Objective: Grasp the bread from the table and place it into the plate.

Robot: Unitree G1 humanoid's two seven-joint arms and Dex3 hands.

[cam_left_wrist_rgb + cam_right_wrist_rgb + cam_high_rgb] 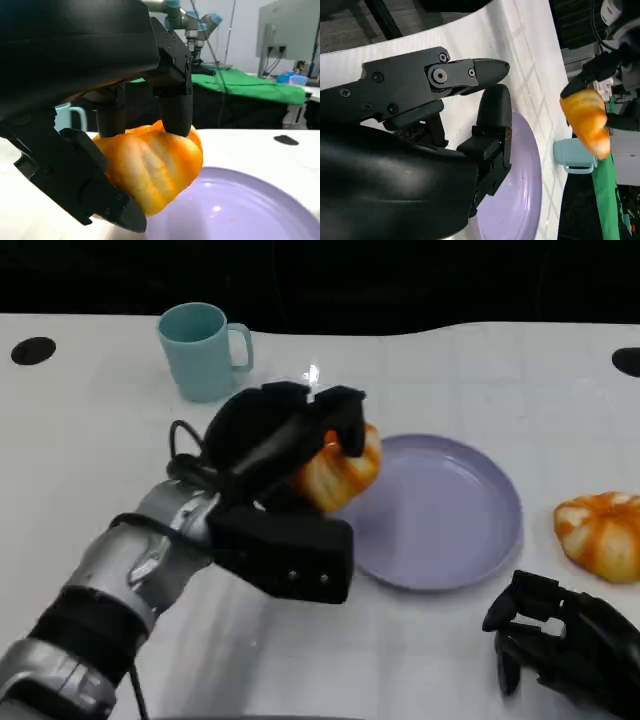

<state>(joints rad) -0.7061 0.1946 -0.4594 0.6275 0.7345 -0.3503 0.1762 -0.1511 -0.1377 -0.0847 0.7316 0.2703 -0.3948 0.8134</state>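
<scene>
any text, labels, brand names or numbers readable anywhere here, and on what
None can be read.
The teal mug, the purple plate, both breads and the white table show no writing.
The left hand and right hand carry screws, no readable marking.
The monitor behind the table in the left wrist view is too blurred to tell.

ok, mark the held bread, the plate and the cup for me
held bread (340, 472), head view, on its striped orange side below the left hand's fingers.
plate (455, 515), head view, on the bare purple floor.
cup (197, 350), head view, on the teal outer wall.
</scene>
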